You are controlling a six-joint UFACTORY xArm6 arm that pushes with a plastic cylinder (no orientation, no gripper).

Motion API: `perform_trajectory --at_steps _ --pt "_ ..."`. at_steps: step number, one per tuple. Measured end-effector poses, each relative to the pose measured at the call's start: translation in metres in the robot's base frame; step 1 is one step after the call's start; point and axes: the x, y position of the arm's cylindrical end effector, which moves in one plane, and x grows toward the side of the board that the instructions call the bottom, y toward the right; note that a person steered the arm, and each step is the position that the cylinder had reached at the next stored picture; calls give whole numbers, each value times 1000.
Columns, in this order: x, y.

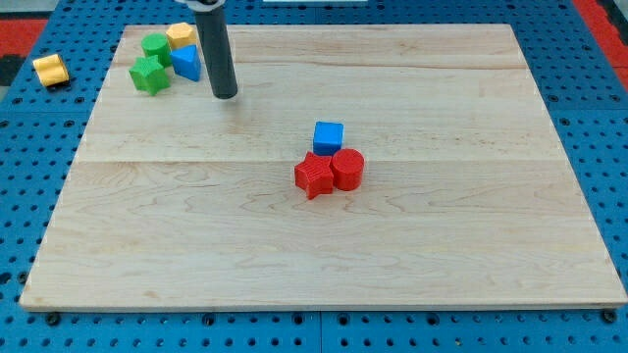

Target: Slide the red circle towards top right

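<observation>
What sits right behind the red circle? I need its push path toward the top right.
The blue cube sits just behind the red circle, toward the view's top. Its lower edge is hidden. My tip is far left.

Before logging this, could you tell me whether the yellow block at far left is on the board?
Off: yellow block lies on blue pegboard.

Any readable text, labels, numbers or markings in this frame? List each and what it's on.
None. No text, label or number shows on the light wooden board, the blue perforated table, the dark rod ending in my tip, the red circle block, the red star block or the blue cube.
</observation>
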Motion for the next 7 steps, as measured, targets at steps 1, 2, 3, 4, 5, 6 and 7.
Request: perform_trajectory --at_steps 1,2,3,4,5,6,7 --pt "34 -16" --pt "113 -5" --pt "144 33" --pt "145 113" --pt "135 208" --pt "97 235" --pt "71 231"
